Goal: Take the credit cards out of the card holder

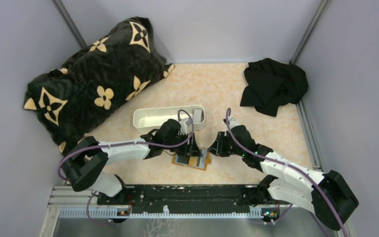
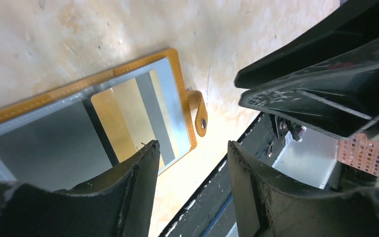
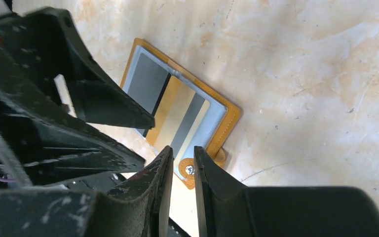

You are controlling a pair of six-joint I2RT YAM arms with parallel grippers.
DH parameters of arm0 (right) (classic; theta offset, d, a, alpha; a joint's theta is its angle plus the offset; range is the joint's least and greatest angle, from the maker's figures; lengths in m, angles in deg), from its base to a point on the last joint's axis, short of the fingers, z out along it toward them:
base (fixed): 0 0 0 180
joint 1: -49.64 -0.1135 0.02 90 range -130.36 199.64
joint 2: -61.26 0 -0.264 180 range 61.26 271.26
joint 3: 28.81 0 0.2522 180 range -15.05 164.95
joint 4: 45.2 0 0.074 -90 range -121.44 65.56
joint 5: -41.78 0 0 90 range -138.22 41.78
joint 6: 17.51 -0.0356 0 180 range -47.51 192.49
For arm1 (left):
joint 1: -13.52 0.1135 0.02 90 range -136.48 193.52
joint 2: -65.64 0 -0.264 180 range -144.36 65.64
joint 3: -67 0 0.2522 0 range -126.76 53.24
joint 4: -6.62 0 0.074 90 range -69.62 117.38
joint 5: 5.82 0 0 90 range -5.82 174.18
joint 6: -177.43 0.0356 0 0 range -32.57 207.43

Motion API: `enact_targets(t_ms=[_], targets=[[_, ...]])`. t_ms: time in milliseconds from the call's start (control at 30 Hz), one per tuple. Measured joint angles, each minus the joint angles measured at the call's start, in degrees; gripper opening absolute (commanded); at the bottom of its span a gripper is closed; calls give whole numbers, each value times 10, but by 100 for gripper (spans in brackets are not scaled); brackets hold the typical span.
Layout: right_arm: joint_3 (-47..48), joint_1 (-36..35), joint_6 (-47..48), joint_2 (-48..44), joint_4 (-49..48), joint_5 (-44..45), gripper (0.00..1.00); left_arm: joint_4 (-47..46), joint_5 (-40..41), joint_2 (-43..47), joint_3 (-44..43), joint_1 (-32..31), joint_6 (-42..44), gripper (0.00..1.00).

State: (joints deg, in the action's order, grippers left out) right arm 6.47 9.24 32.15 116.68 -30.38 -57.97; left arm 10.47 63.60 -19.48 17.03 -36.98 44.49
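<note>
The card holder (image 1: 205, 164) lies open on the table between my grippers, orange-tan with grey-blue inner panels (image 2: 171, 84) (image 3: 229, 116). One panel holds a dark grey card (image 2: 44, 148) (image 3: 148, 86). The other holds a gold card with a grey stripe (image 2: 133, 118) (image 3: 185, 118). My left gripper (image 2: 191, 148) (image 1: 193, 146) is open and empty, hovering over the holder's near edge. My right gripper (image 3: 183, 150) (image 1: 216, 148) hovers at the holder's snap tab (image 3: 190, 170). Its jaws stand a narrow gap apart and hold nothing.
A long white tray (image 1: 148, 118) stands just behind the holder. A black blanket with gold flowers (image 1: 94, 79) is at the back left and a black cloth (image 1: 274, 86) at the back right. The black base rail (image 1: 192, 195) runs along the near edge.
</note>
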Motion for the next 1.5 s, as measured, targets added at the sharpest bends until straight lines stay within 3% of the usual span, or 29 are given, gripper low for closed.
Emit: enact_targets(t_ms=[167, 400, 767, 1200, 1500], targets=[[3, 0, 3, 20, 5, -1, 25, 15, 15, 40, -5, 24, 21, 60], [29, -24, 3, 120, -23, -14, 26, 19, 32, 81, 34, 98, 43, 59], [96, -86, -9, 239, -113, -31, 26, -5, 22, 79, 99, 109, 37, 56], [49, -86, -19, 130, -78, 7, 24, 42, 21, 87, 45, 108, 54, 57], [-5, -85, -37, 106, -58, 21, 22, 12, -21, 51, 32, 102, 42, 56]])
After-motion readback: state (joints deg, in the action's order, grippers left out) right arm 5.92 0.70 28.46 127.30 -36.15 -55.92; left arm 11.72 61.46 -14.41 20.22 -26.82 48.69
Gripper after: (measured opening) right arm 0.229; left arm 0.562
